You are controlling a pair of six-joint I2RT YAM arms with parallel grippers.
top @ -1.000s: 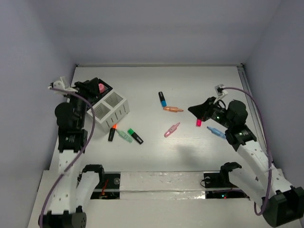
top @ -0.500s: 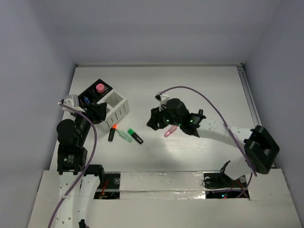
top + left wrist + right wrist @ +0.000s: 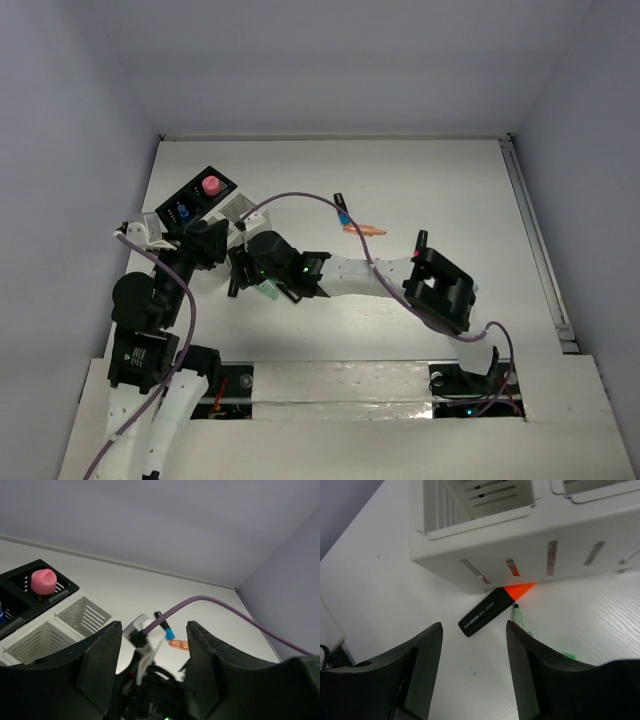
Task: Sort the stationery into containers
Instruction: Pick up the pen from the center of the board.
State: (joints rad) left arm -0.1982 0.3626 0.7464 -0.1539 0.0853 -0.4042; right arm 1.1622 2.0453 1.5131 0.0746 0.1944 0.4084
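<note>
My right gripper (image 3: 473, 645) is open and empty, low over the table in front of the white slatted container (image 3: 520, 535). A black marker with an orange cap (image 3: 490, 611) lies against that container's wall, just ahead of the fingertips. A mint green marker (image 3: 520, 621) lies beside it. From above, the right gripper (image 3: 250, 270) hides most of these pens. My left gripper (image 3: 213, 242) is open and empty, near the black container (image 3: 190, 205), which holds a pink-capped piece (image 3: 211, 185). A blue-capped marker (image 3: 342, 209) and an orange pen (image 3: 365, 229) lie mid-table.
The right arm (image 3: 380, 275) stretches across the table from its base to the containers, its purple cable (image 3: 210, 605) arching above. The left wrist view looks down on the right wrist. The white container (image 3: 75, 622) stands joined to the black one (image 3: 30, 587). Walls close the back and sides.
The right arm swung from the table's right side across to the white container, and its jaws opened. The left gripper pulled back from over the black container and opened slightly.
</note>
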